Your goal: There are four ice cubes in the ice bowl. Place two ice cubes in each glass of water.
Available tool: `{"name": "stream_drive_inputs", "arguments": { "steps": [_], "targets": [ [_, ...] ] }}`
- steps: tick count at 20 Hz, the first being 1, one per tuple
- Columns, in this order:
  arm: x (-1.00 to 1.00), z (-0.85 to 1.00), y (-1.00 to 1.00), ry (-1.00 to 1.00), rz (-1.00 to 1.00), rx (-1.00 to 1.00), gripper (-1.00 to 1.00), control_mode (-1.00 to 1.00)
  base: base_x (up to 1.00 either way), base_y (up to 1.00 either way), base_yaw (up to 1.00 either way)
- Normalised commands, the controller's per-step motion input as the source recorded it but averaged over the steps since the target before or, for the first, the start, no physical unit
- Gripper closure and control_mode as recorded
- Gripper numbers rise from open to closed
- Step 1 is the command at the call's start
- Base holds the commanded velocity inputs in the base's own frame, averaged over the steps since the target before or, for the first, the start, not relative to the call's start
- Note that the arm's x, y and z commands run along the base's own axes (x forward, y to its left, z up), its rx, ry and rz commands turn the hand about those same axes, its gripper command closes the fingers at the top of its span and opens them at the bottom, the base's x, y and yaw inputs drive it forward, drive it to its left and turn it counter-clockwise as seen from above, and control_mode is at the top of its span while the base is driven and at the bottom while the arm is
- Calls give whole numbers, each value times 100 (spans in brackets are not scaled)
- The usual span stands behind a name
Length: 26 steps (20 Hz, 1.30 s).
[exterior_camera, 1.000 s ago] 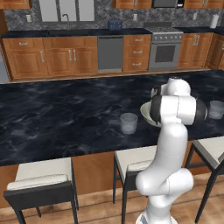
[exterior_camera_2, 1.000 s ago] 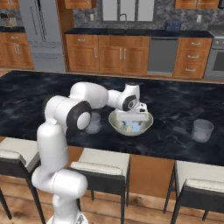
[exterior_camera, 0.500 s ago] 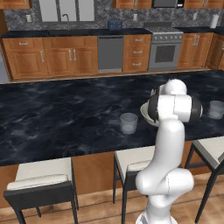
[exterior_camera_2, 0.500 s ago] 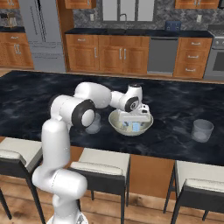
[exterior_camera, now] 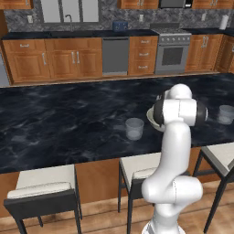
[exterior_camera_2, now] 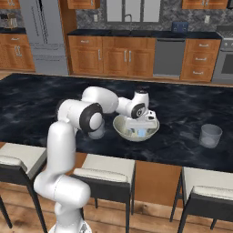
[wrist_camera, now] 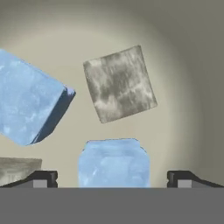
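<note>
In the hand view a pale blue ice cube [wrist_camera: 113,162] sits centred between the two dark fingertips [wrist_camera: 41,178], which stand wide apart with a clear gap on each side of the cube; neither tip touches it. The gripper [exterior_camera_2: 138,129] is lowered inside the ice bowl [exterior_camera_2: 122,129], pointing down at the bowl floor.

A second blue cube [wrist_camera: 30,104] lies tilted to the upper left of the centred cube, apart from it. A grey mottled cube [wrist_camera: 119,83] lies just above the centred cube, rotated on the bowl floor, with bare cream surface on all sides. A further grey mottled cube [wrist_camera: 19,169] sits at the lower left edge, just beside the left fingertip. The curved inner wall of the bowl rises to the right, leaving open floor on that side.

The bowl rests on the dark marbled island counter [exterior_camera_2: 36,98], near its front edge. One glass [exterior_camera: 134,128] stands just left of the bowl and is partly hidden behind the arm in the right base view. The other glass [exterior_camera_2: 210,135] stands well apart to the right, near the counter's front edge. Stools [exterior_camera_2: 105,172] stand below the counter front
</note>
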Motion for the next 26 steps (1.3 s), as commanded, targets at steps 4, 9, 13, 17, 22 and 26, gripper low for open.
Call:
{"name": "stream_drive_inputs", "arguments": {
  "steps": [4,9,13,17,22,26],
  "targets": [
    [16,-22,-1,0,0,0,-100,-100,0,0,0],
    [8,-19,0,0,0,0,100,-100,0,0,0],
    [1,-16,0,0,0,0,100,-100,0,0,0],
    [0,-4,0,0,0,0,100,-100,0,0,0],
    [0,1,0,0,0,3,100,-100,0,0,0],
    [0,26,7,-2,-1,6,100,-100,0,0,0]
  ]
}}
